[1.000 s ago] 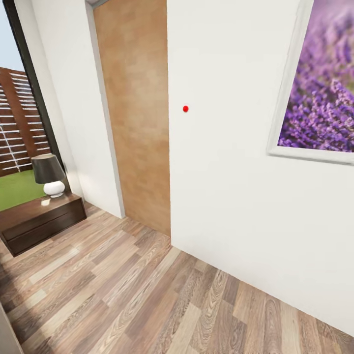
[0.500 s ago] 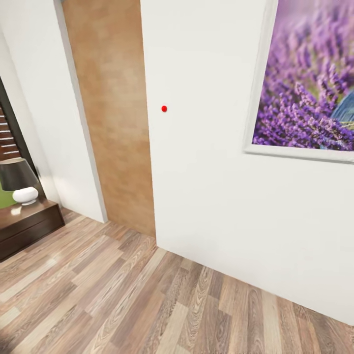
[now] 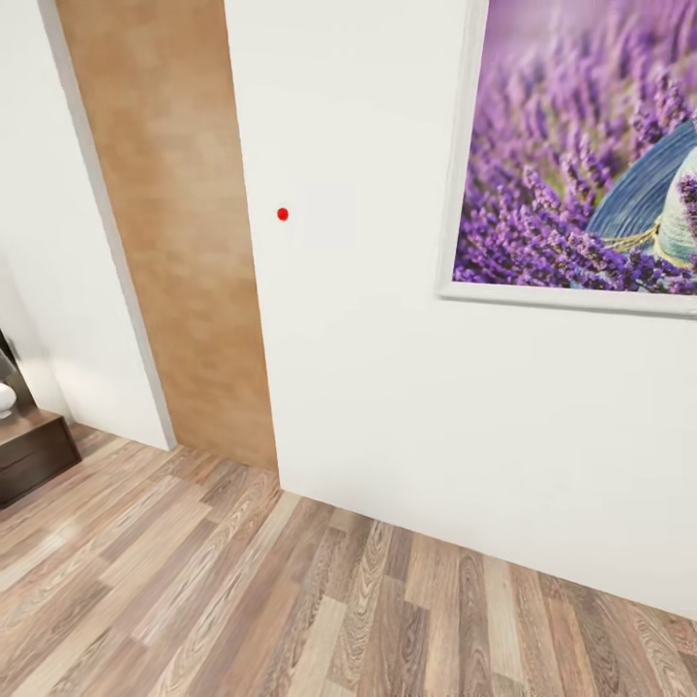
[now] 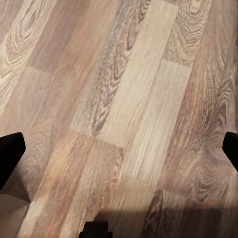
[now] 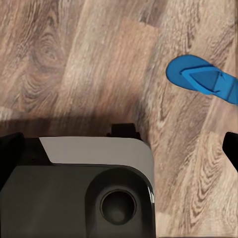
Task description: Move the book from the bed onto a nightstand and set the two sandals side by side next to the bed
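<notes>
One bright blue sandal (image 5: 203, 79) lies flat on the wood-plank floor (image 5: 74, 59) in the right wrist view, beside the robot's grey and black base (image 5: 94, 188). My right gripper (image 5: 119, 148) hangs open above the floor, its dark fingertips (image 5: 10, 148) at the frame's edges and nothing between them. My left gripper (image 4: 119, 153) is open too, over bare floor planks (image 4: 134, 99), holding nothing. The book and the bed are out of view, and the nightstand is only partly in view.
The head view faces a white wall (image 3: 387, 387) with a purple lavender picture (image 3: 581, 155) and a small red dot (image 3: 283, 214). A plain brown door (image 3: 174, 242) stands left of it. A corner of a dark low cabinet (image 3: 29, 455) shows at the far left.
The head camera has turned to the right: door, red dot and picture have slid leftward, and the lamp and cabinet have nearly left the picture.
</notes>
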